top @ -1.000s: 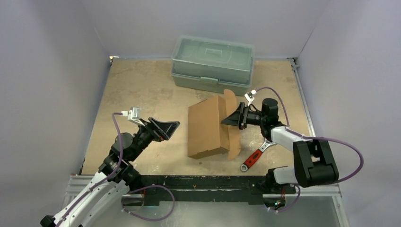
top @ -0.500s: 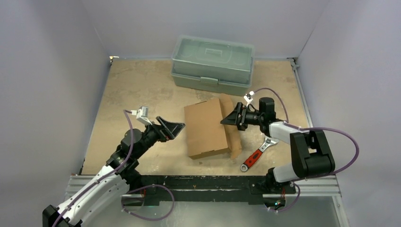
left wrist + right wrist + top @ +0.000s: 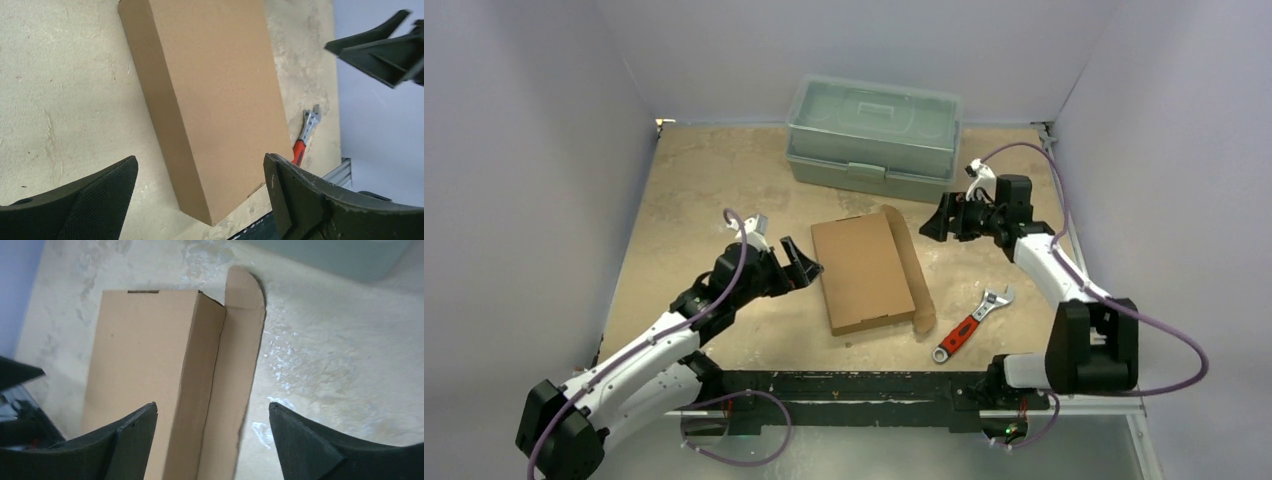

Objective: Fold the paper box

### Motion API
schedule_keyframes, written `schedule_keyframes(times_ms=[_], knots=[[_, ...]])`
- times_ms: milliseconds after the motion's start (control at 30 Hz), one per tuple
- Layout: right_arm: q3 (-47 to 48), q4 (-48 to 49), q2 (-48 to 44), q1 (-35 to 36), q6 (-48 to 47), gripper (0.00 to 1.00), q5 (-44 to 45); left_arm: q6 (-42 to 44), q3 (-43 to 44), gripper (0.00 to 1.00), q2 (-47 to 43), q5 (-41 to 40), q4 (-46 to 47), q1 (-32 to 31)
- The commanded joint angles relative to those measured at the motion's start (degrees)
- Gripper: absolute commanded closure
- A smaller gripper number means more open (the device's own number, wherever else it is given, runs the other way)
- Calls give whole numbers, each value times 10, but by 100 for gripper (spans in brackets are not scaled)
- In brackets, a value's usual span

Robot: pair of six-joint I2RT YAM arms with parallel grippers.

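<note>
The brown cardboard paper box (image 3: 862, 272) lies closed and flat on the table's middle, with one long flap (image 3: 912, 270) sticking out along its right side. It also shows in the left wrist view (image 3: 215, 95) and in the right wrist view (image 3: 150, 375), where the flap (image 3: 239, 365) lies on the table. My left gripper (image 3: 802, 268) is open and empty, just left of the box, not touching it. My right gripper (image 3: 936, 220) is open and empty, above the table to the right of the box's far end.
A grey-green plastic toolbox (image 3: 874, 135) stands at the back. A red-handled wrench (image 3: 969, 325) lies front right of the box, also seen in the left wrist view (image 3: 305, 135). White walls close in the table on three sides.
The right gripper let go of the flap and moved toward the back and to the right. The box settled flat. The left gripper moved down toward the box's left edge.
</note>
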Motion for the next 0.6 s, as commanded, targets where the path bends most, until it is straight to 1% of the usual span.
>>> schedule_keyframes(times_ms=[0, 33, 67, 100, 133, 167, 200, 233, 300, 400, 433, 567], knots=[[28, -57, -62, 14, -199, 27, 11, 35, 33, 8, 46, 24, -14, 0], [33, -74, -68, 30, -242, 37, 30, 38, 36, 10, 57, 24, -13, 0], [36, -90, -71, 54, -282, 42, 68, 40, 39, 13, 68, 19, -15, 0], [32, -98, -72, 80, -323, 46, 104, 41, 43, 15, 80, 11, -16, 0], [27, -106, -71, 99, -353, 52, 127, 43, 47, 18, 92, 8, -14, 0], [21, -109, -67, 115, -372, 63, 142, 46, 50, 21, 103, 7, -10, -1], [17, -110, -61, 126, -384, 70, 152, 45, 52, 24, 116, -5, -4, 0], [15, -113, -48, 134, -392, 76, 158, 44, 54, 27, 129, -13, 1, 0], [21, -128, -19, 149, -400, 85, 169, 41, 63, 30, 161, -16, 14, -1], [33, -155, 22, 165, -399, 92, 187, 34, 73, 32, 199, -19, 41, -1], [34, -159, 28, 175, -400, 93, 189, 32, 77, 32, 208, -22, 53, -1], [18, -157, 32, 231, -408, 94, 192, 33, 108, 40, 257, -34, 73, -1]])
